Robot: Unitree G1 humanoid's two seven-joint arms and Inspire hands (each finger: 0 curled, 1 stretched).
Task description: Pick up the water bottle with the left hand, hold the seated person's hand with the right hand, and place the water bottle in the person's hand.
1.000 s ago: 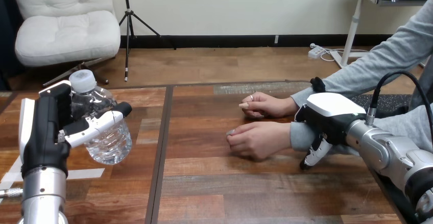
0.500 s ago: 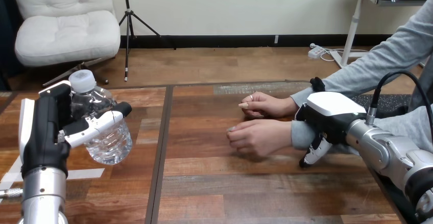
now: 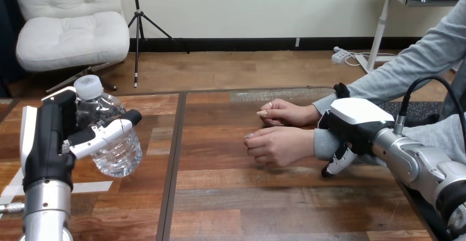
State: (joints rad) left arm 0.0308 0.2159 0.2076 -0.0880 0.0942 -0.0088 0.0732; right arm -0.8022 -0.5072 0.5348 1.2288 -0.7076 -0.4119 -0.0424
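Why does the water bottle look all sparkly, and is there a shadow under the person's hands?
Head view: the clear water bottle, held in the left hand, catches the room light, so small bright glints show on its ribbed lower part. Head view: a soft dark shadow lies on the table just under the person's nearer hand.

This looks like a robotics test space rather than a home or shop. The brown plank-topped wooden table (image 3: 286, 197) has strips of white tape (image 3: 90, 186) stuck flat on it at 8 o'clock. Two silver metal forearms come in over it, each ending in a black-and-white jointed machine hand: the left hand (image 3: 49, 142) at 9 o'clock and the right hand (image 3: 357, 123) at 3 o'clock. There, a person's grey sleeve (image 3: 384, 79) reaches over the tabletop.
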